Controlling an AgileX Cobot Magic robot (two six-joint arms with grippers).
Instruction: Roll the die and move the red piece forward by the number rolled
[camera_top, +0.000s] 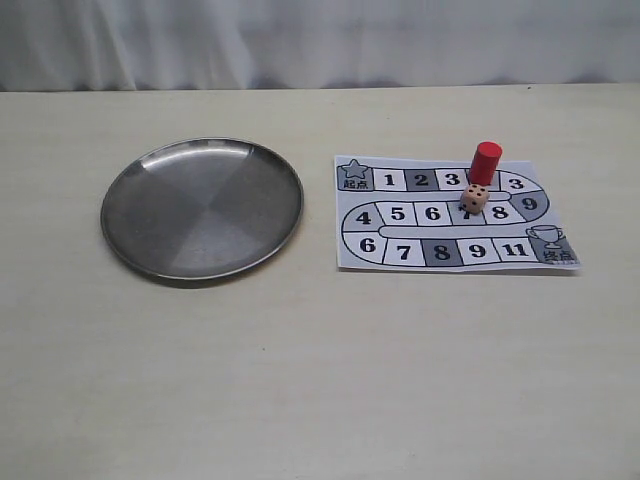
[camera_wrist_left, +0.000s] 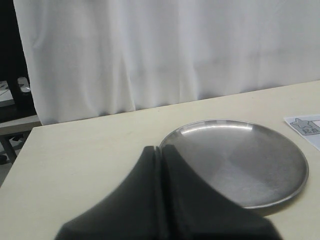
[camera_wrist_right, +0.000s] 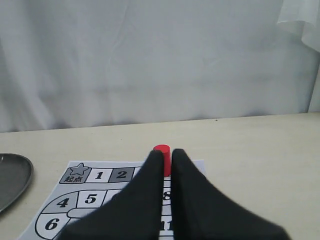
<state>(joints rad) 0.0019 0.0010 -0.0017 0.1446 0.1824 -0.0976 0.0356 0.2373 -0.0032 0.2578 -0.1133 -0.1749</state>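
Note:
The red piece (camera_top: 485, 162) stands upright on the top row of the paper game board (camera_top: 404, 252), on the square between the two marked 3. Just in front of it, the die (camera_top: 474, 199) rests on the middle row, covering square 7. Neither gripper appears in the exterior view. In the left wrist view, my left gripper (camera_wrist_left: 160, 149) is shut and empty, above the table near the plate's edge. My right gripper (camera_wrist_right: 167, 152) is shut with nothing in it, well short of the board. The red piece (camera_wrist_right: 161, 150) shows beyond its tips, and its fingers hide the die.
A round steel plate (camera_top: 105, 215) lies on the table left of the board, also seen as the plate (camera_wrist_left: 240, 165) and plate edge (camera_wrist_right: 12, 180) in the wrist views. A white curtain hangs behind the table's far edge.

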